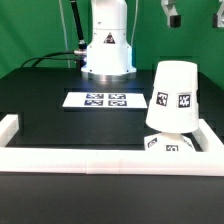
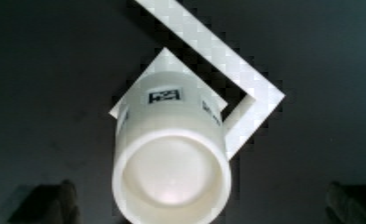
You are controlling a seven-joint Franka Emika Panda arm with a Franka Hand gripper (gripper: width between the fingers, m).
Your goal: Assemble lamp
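The gripper hangs high at one o'clock, above the shade; its fingers are parted. The shade sits on the base at four o'clock, inside the rail corner, near the marker board.

shade hides bulb stem and most of base | gripper cut by exterior view's top edge, jaws open | wrist view: fingertips dark, blurred
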